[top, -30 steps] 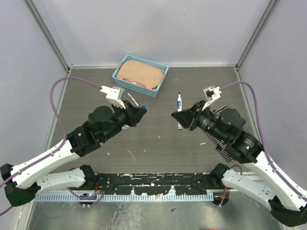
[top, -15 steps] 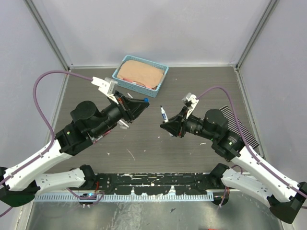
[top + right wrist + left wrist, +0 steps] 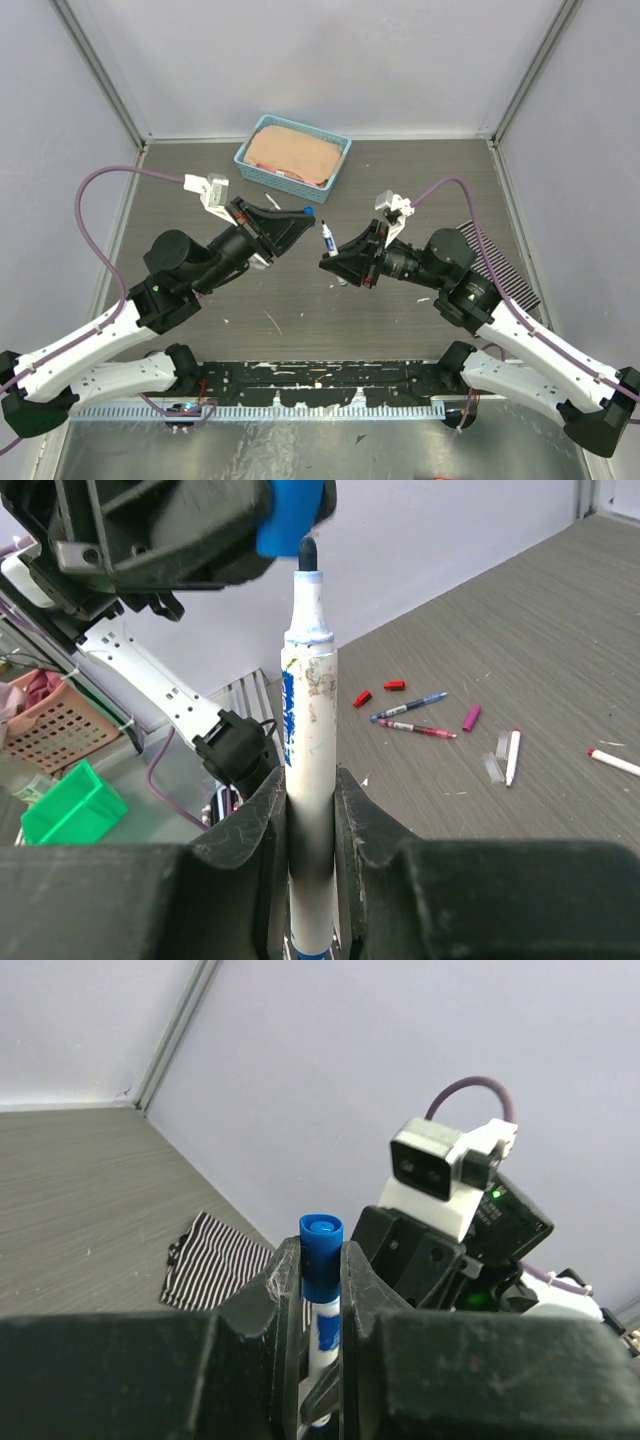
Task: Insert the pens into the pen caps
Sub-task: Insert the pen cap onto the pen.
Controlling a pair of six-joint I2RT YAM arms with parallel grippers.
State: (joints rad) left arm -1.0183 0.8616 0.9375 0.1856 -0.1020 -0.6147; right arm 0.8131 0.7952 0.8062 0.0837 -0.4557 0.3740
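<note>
My left gripper (image 3: 298, 216) is shut on a blue pen cap (image 3: 309, 211), held above the table's middle. In the left wrist view the cap (image 3: 321, 1243) sticks up between my fingers (image 3: 283, 1290). My right gripper (image 3: 332, 260) is shut on a white-barrelled pen (image 3: 326, 238) with blue print. In the right wrist view the pen (image 3: 308, 730) stands between my fingers (image 3: 265, 810), and its dark tip (image 3: 307, 548) is right at the open end of the blue cap (image 3: 290, 515). The two grippers face each other, almost touching.
A blue basket (image 3: 262, 135) with a beige cloth stands at the back. A striped cloth (image 3: 492, 262) lies under the right arm. On the table lie two red caps (image 3: 362, 697), a magenta cap (image 3: 471, 718), a blue pen (image 3: 410, 707), a red pen (image 3: 415, 728) and white pens (image 3: 512, 755).
Both grippers have moved in toward the middle, the right one leftward with the pen. The gap between pen tip and blue cap has narrowed.
</note>
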